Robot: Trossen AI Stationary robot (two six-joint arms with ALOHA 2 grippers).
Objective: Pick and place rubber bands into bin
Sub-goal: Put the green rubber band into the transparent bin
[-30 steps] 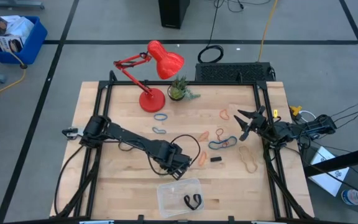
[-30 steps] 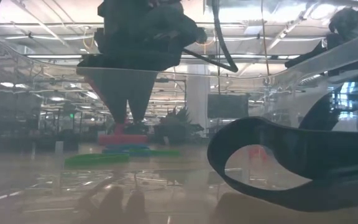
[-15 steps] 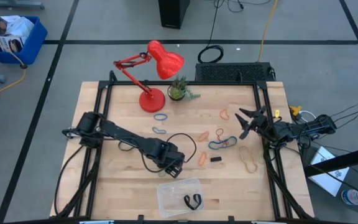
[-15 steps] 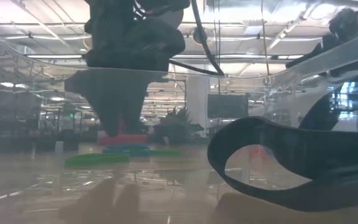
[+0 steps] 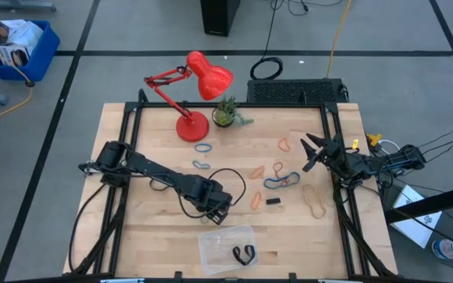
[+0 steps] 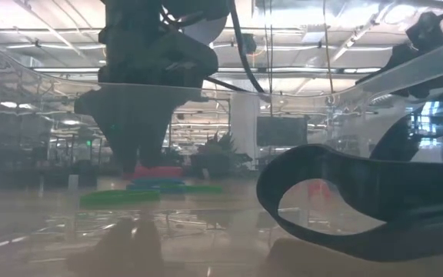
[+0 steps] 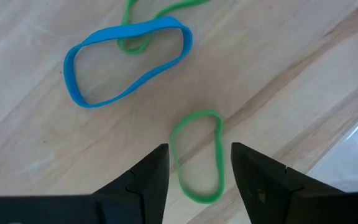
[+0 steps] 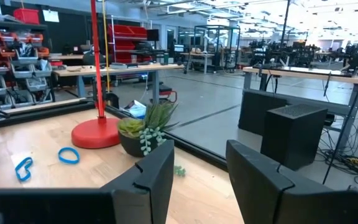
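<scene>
Table (image 5: 132, 236): one pale wooden top, seen from above, with two dark arms reaching in from its sides.
Bin (image 5: 215, 244): one clear shallow tray at the near edge, in the middle.
Rubber bands in the bin: one black band (image 5: 244, 254), and no other that can be seen.
Rubber bands on the table: about ten loose loops scattered across the middle and right of the top, all outside the bin, among them a blue band (image 5: 203, 147) near the lamp base and a tan band (image 5: 314, 202) on the right.
Left gripper (image 7: 199, 163): low over the wood just beside the bin, fingers spread with a small green band (image 7: 197, 155) lying flat between the tips, not pinched. A larger blue loop (image 7: 126, 60) lies beyond it.
Right gripper (image 5: 309, 151): raised at the right side of the table, fingers spread, holding nothing.
Other things: one red desk lamp (image 5: 191, 86) and one small potted plant (image 5: 226, 114) at the far edge.
Change from a second ago: the left gripper has shifted slightly away from the table's centre; the right gripper has turned a little on the spot.
</scene>
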